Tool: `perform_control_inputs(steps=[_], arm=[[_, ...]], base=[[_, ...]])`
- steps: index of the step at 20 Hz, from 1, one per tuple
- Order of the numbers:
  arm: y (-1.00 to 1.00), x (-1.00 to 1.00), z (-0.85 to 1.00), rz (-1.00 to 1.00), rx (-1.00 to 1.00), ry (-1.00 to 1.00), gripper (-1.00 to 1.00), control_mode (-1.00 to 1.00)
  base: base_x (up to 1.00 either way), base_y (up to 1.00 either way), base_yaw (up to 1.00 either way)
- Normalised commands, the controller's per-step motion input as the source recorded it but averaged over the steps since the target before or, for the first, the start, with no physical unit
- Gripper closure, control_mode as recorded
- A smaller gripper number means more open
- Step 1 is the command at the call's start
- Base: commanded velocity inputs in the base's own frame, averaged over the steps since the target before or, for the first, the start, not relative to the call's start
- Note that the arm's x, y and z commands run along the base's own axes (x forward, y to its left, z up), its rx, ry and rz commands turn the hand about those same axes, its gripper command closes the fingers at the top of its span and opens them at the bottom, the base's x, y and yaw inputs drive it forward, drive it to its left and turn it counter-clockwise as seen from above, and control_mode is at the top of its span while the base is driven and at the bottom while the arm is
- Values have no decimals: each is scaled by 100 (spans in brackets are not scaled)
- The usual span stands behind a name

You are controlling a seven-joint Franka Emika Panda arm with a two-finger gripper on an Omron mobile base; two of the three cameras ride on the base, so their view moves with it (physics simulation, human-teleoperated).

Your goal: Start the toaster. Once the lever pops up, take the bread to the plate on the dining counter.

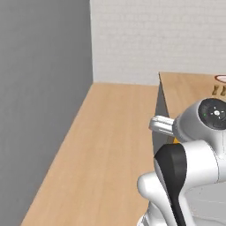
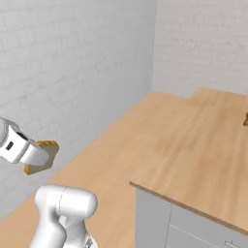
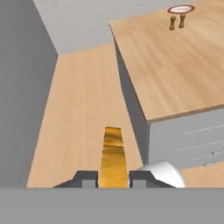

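Note:
My gripper (image 3: 113, 177) is shut on the bread (image 3: 112, 154), a tan slice with a golden-brown crust, seen edge-on between the finger tips. In the right base view the bread (image 2: 42, 156) sticks out of the hand at the far left, in the air above the floor. The dining counter (image 3: 175, 65), with a light wood top and grey sides, lies ahead and to the right. The red-rimmed plate (image 3: 180, 8) sits at its far end, well away from the bread. The same plate (image 1: 221, 78) shows at the right edge of the left base view. The toaster is out of view.
Two small brown shakers (image 3: 177, 22) stand right in front of the plate. A wood-coloured floor strip (image 1: 101, 145) runs between a grey wall (image 1: 39, 101) on the left and the counter's grey side (image 3: 131, 105). A white brick wall closes the far end.

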Motion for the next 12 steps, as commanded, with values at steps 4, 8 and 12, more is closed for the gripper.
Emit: perform_control_inputs(steps=[4, 8, 12], arm=[[0, 0, 0, 0, 0, 0, 100, 100], [0, 0, 0, 0, 0, 0, 100, 100], [0, 0, 0, 0, 0, 0, 100, 100]], base=[[100, 85, -40], [100, 68, -43], [100, 77, -46]])
